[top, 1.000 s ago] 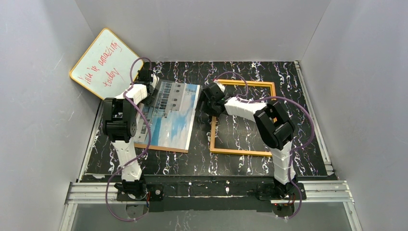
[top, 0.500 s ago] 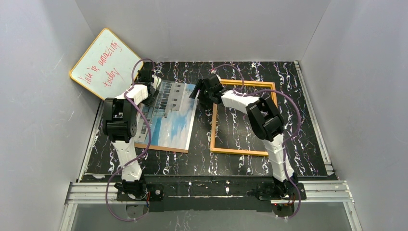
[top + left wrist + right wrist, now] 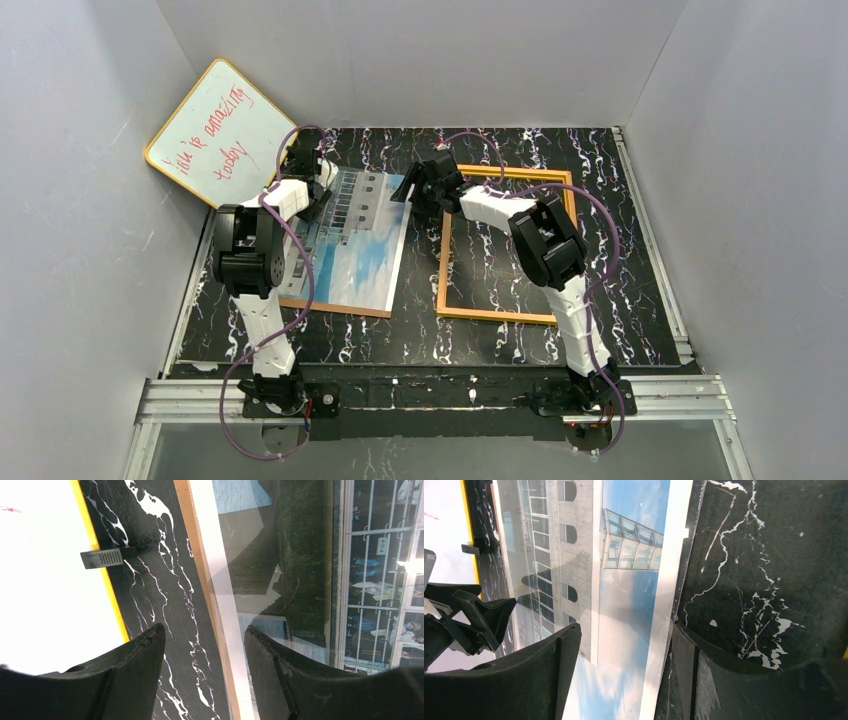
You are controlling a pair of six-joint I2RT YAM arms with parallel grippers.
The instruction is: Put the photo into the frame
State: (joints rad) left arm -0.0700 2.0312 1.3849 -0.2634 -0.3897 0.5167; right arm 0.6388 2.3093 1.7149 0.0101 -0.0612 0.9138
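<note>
The photo [image 3: 355,240], a white building under blue sky, lies face up on a brown backing board [image 3: 330,305] at the table's left. The frame [image 3: 500,315] lies flat to its right, orange-brown side up. My left gripper [image 3: 315,178] is open at the photo's far left edge. In the left wrist view its jaws [image 3: 205,635] straddle the board's brown edge [image 3: 200,580] and the photo's white border [image 3: 220,580]. My right gripper [image 3: 415,190] is open at the photo's far right corner. Its fingers [image 3: 549,670] stand either side of the photo's right edge [image 3: 664,580].
A yellow-rimmed whiteboard [image 3: 210,130] with red handwriting leans against the left wall just behind the left gripper. It rests on a small black clip [image 3: 102,558]. Grey walls enclose the black marbled table [image 3: 400,345] on three sides.
The right gripper has swung left from the frame's far left corner to the photo's far right corner. Both pairs of jaws have narrowed a little. The left arm has hardly moved.
</note>
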